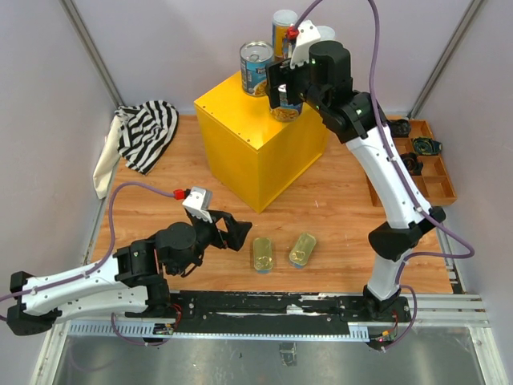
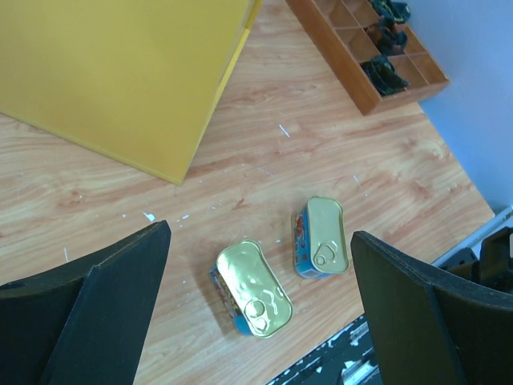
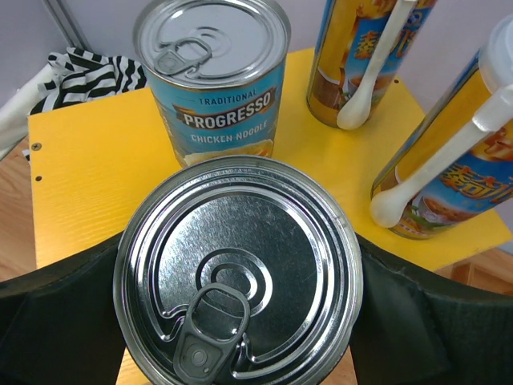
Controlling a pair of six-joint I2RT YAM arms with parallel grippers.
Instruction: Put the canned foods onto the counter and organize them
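Watching from the side: the right gripper [image 1: 286, 100] is clamped on a soup can [image 3: 236, 273], upright, at the near right edge of the yellow box [image 1: 240, 148]. Can't tell if it's touched down. The other soup can [image 1: 256, 68] and the tall cans [image 1: 284, 28] stand behind it. The left gripper [image 1: 232, 233] is spread wide and empty. The flat gold tins [image 2: 255, 289] sit on the table just ahead of it, lids up, long sides running roughly toward the box. Left arm's way closer, so I'd guess they're its job.
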